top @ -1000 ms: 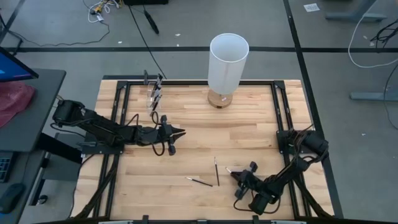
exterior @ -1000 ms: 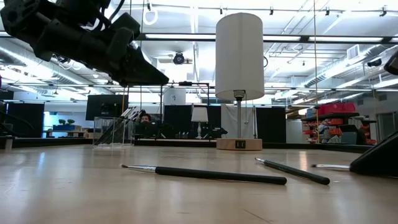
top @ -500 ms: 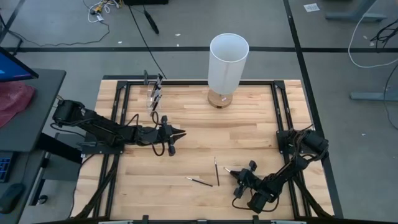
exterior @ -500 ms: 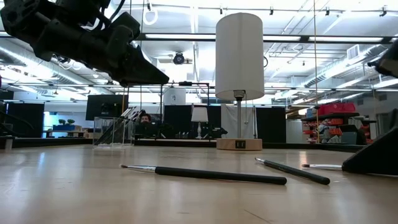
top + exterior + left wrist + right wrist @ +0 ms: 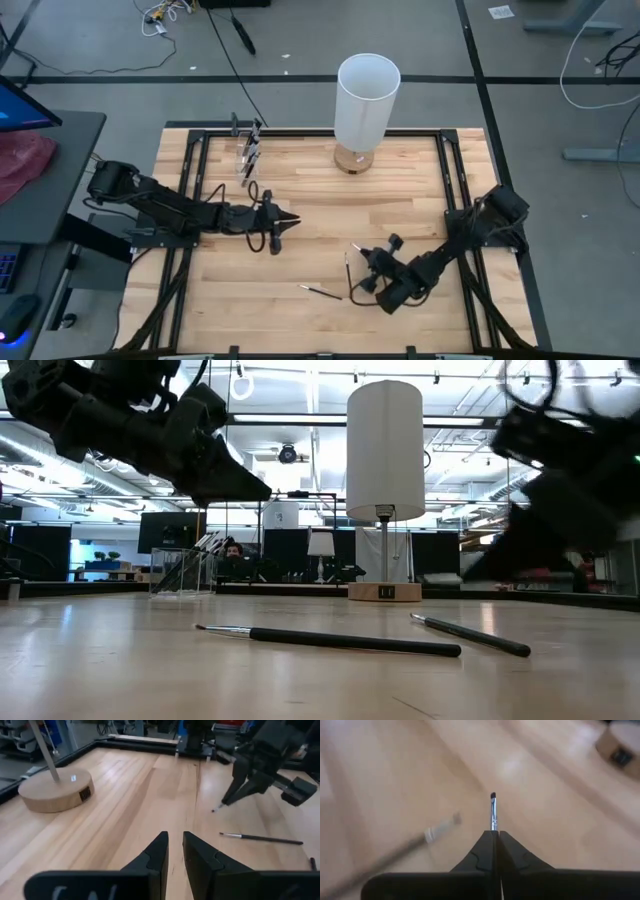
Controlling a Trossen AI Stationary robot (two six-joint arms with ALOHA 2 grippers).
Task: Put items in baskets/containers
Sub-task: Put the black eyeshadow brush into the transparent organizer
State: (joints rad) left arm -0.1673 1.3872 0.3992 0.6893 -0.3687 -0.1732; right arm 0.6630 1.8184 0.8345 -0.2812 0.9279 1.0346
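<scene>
while a robot is sorting brushes into a cup, this is how the table is looking:
step in hand: the right gripper (image 5: 362, 268) is pinching a thin brush (image 5: 493, 812) between fingers pressed tight together, low over the front middle of the table; the brush's dark tuft is poking out past the fingertips, so the pick-up is looking done and the carry is looking like the step under way.
next move: judging by the layout, the held brush is needing to pass to the left gripper, travel across to the clear cup (image 5: 247, 157) at the far left of the table, then tip upright and drop in beside the brushes already standing there.
left arm: the left gripper (image 5: 288, 219) is hanging above the middle left of the table, between the cup and the right gripper; its fingers (image 5: 157, 855) are sitting nearly together with a narrow gap, holding nothing.
brushes waiting: two loose brushes (image 5: 322, 291) are lying on the wood near the front, just beside the right gripper, one running front to back, the other slanting.
on the way: the left arm is lying close to a straight path to the cup, so handing the brush over to it is looking wise.
other things: a lamp (image 5: 366, 100) with a white shade is standing at the far middle, well clear of the brushes.
</scene>
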